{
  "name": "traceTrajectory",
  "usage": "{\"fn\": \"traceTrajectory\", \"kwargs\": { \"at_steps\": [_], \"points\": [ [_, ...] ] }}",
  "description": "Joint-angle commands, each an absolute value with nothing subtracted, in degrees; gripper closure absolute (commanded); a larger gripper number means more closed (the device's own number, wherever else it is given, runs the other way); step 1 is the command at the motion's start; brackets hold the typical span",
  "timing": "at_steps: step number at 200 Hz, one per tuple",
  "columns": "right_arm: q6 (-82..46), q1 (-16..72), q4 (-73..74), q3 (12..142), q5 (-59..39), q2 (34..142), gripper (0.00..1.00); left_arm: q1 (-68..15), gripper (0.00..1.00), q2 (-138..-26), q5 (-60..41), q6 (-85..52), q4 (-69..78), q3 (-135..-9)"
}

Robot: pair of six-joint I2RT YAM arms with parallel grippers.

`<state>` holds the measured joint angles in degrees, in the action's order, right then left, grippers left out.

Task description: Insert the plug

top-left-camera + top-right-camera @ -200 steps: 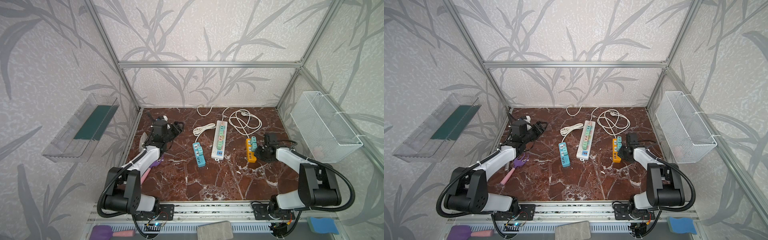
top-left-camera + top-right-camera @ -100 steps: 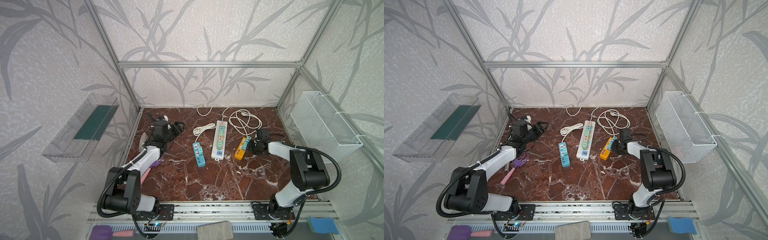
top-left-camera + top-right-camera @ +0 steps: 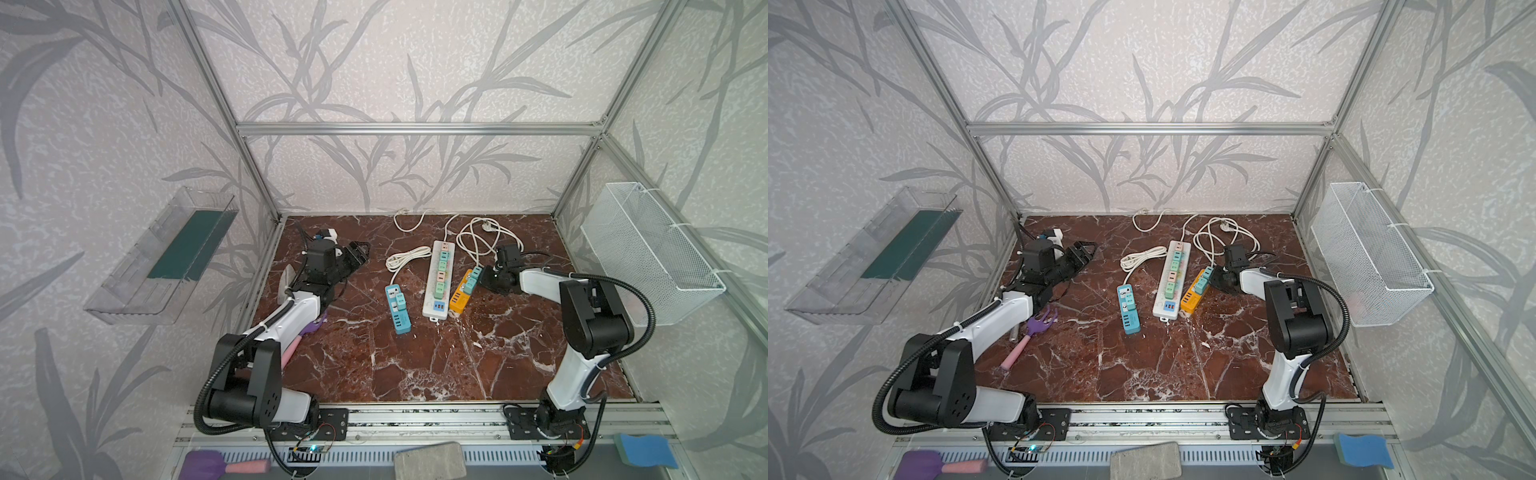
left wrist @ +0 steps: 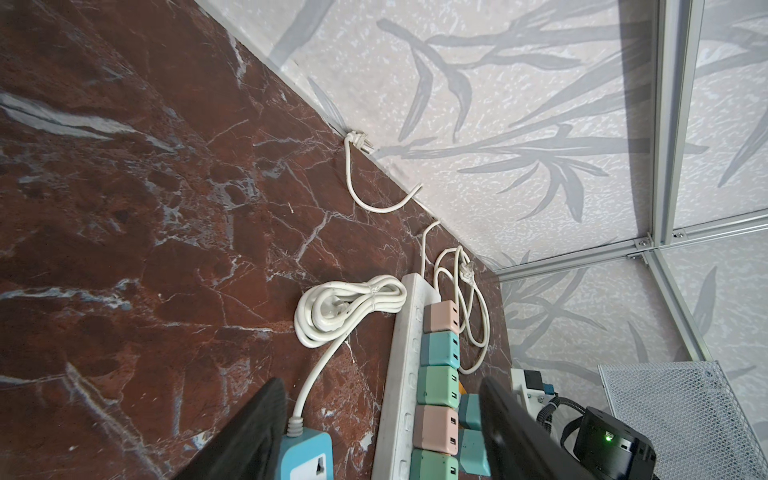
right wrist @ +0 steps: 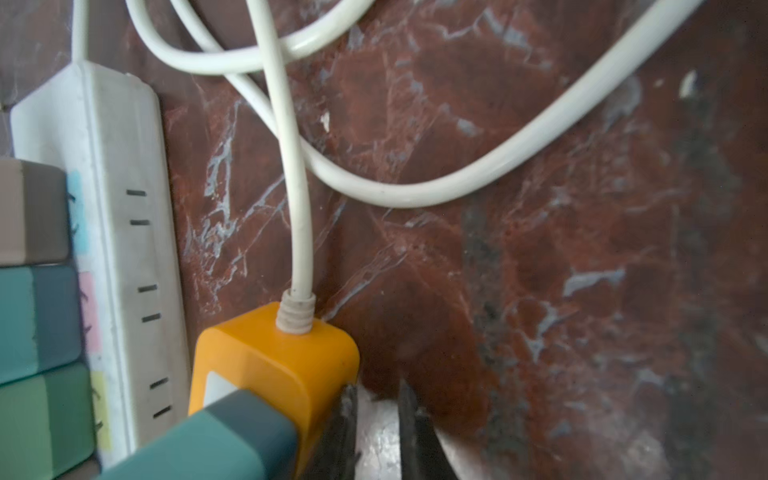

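Plug: the plug (image 3: 475, 274), teal, sits on the orange strip (image 3: 458, 298) near its cord end. You cannot tell from here whether it is pushed fully home.
Right hand: your right hand (image 5: 377, 390) is low over the surface (image 3: 415, 365), at the strip's side and just beside the plug. Its fingers are parted only a slit and hold nothing.
Left hand: your left hand (image 3: 358, 254) lies well apart on the left, released and empty.
Risk, shove: the orange strip looks light and lies loose. Any sideways drift of your right hand likely slides it into the white strip (image 3: 440, 278) just beside it.
Risk, half seat: if you pull away trusting the fit, the plug may stay tilted or work loose.
Risk, regrasp: that slit is too narrow for the plug. Close in without widening it first and you likely knock the plug askew.
Risk, cord: the cord (image 5: 299, 208) loops close by and could snag your wrist as you lift.
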<state>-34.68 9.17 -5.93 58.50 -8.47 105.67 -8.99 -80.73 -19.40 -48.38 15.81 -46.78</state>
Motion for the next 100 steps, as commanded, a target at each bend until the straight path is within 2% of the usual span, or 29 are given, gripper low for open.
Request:
{"fn": "traceTrajectory", "kwargs": {
  "at_steps": [1, 20, 44, 65, 74, 83, 89, 96, 100],
  "points": [
    [-33.7, 9.0, -10.9, 58.6, -7.4, 102.1, 0.77, -9.1, 0.27, -78.4, -17.3, -43.7, 14.5, -48.6],
    [-31.2, 7.8, -14.9, 58.2, -6.2, 95.5, 0.72, -9.3, 0.26, -76.1, -14.8, -41.2, 11.1, -49.3],
    [-26.6, 5.6, -21.0, 58.0, -3.9, 86.3, 0.56, -9.5, 0.21, -73.0, -14.2, -37.2, 2.4, -52.6],
    [-20.8, 5.2, -22.2, 56.5, -1.5, 77.7, 0.35, -10.1, 0.19, -70.2, -13.8, -30.4, -8.5, -55.9],
    [-20.0, 5.1, -23.0, 56.2, -0.4, 74.6, 0.16, -10.7, 0.17, -68.2, -11.5, -27.6, -12.1, -56.3],
    [-19.2, 5.1, -25.4, 57.1, 0.4, 72.4, 0.11, -11.2, 0.16, -65.7, -8.1, -25.9, -15.0, -56.0],
    [-18.7, 5.2, -26.7, 58.0, 0.6, 71.1, 0.08, -11.5, 0.02, -63.9, -5.2, -25.3, -16.4, -55.6],
    [-17.2, 5.5, -27.8, 59.2, 1.0, 70.1, 0.00, -11.9, 0.01, -62.0, -1.3, -25.1, -18.4, -55.3],
    [-16.1, 6.0, -28.6, 59.9, 1.8, 69.6, 0.01, -12.0, 0.01, -61.0, 0.8, -25.0, -19.5, -55.2]
  ]
}}
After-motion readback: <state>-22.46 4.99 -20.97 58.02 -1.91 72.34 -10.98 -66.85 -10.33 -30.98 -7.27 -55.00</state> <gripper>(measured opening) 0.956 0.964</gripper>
